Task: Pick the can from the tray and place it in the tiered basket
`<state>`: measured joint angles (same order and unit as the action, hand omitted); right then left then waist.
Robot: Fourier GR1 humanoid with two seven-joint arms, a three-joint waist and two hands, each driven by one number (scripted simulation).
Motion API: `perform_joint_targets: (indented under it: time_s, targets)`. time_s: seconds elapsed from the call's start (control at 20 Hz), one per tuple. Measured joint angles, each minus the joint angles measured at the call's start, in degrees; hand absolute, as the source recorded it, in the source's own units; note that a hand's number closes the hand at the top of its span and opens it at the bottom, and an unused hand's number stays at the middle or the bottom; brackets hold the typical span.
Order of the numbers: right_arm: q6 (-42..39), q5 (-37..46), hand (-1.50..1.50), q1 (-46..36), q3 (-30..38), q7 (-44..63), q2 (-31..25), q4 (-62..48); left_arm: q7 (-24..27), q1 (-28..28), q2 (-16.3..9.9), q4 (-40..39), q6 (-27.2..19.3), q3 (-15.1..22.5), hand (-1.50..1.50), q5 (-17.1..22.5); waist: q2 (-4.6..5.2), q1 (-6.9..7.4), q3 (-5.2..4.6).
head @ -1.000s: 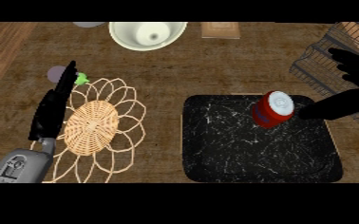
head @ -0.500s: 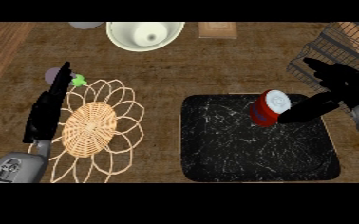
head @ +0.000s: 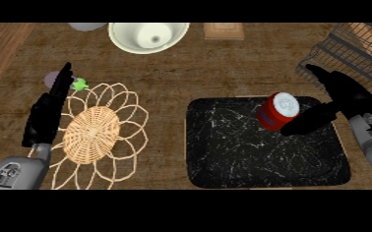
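A red can with a white top stands upright near the far right corner of the black marbled tray. My right hand is just to the can's right. It is open, with its thumb reaching to the can's lower right side and its fingers stretched towards the far edge. The wire tiered basket is at the far right, behind that hand. My left hand rests open at the left edge, fingers up.
A woven placemat with looped wire edges lies left of the tray. A white bowl and a small wooden block sit along the back. A small green object lies by the left hand's fingertips.
My right hand has moved left from the view's right edge up to the can, its thumb now reaching the can's side. The can and the left hand have stayed put.
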<state>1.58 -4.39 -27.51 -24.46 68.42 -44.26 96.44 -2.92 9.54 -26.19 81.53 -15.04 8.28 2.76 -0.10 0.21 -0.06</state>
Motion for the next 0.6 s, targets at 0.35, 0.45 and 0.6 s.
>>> perform_joint_targets:
  time_s: [0.35,0.45,0.6]
  targets:
    - [-0.72,2.47,-1.50,-0.98,-0.89,0.20,1.70,-1.20,-0.19,0.53,0.63,-0.48,0.97,-1.15,0.00,-0.67,0.02,0.01,-0.01]
    - [-0.69,3.01,-1.50,-0.71,-1.61,0.56,2.69,-1.16,-0.34,-0.04,0.95,0.08,0.97,-1.18,0.00,-0.86,-0.01,0.04,-0.01]
    - [-0.36,4.31,-1.50,0.44,-2.33,0.26,4.21,-2.18,-0.60,-0.75,1.27,1.04,0.86,-1.08,0.00,-1.55,-0.01,0.06,0.01]
